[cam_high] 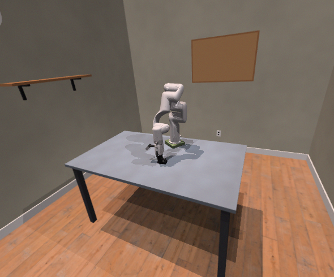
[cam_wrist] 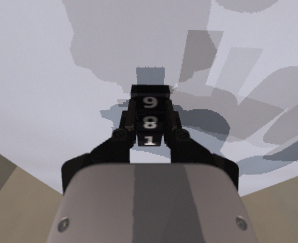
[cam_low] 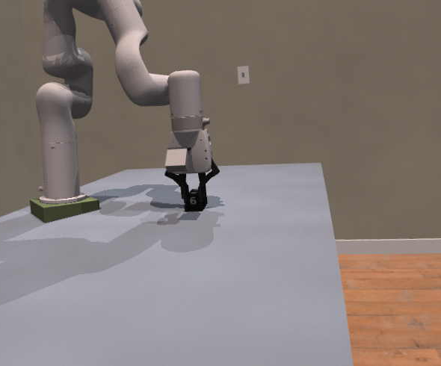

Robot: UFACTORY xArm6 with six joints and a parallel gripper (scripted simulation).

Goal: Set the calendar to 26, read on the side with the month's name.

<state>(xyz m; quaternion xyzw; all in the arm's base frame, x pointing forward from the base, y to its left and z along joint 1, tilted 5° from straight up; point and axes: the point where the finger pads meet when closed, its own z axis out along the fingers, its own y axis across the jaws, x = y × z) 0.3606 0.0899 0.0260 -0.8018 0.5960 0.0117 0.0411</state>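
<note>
The dark calendar tray (cam_low: pixel 190 208) (cam_wrist: pixel 150 89) stands on the table with black cubes in it, low under the arm. In the wrist view one cube (cam_wrist: pixel 150 103) shows a white 9 on top. Nearer the gripper, another cube (cam_wrist: pixel 149 124) shows a white 8, with a white 1 below it. A white 6 faces the exterior view on a dark side face (cam_low: pixel 192 201). My gripper (cam_high: pixel 161 160) (cam_low: pixel 195 196) (cam_wrist: pixel 150 109) points down and is shut on the cube showing 8, one finger against each side. The month's name is not readable, and the cubes' undersides are hidden.
The arm's green base block (cam_high: pixel 175 143) (cam_low: pixel 63 209) stands on the table (cam_high: pixel 203 178) (cam_low: pixel 213 299) behind the gripper. Arm shadows lie around the tray. A wall shelf (cam_high: pixel 46 79) hangs far to the left.
</note>
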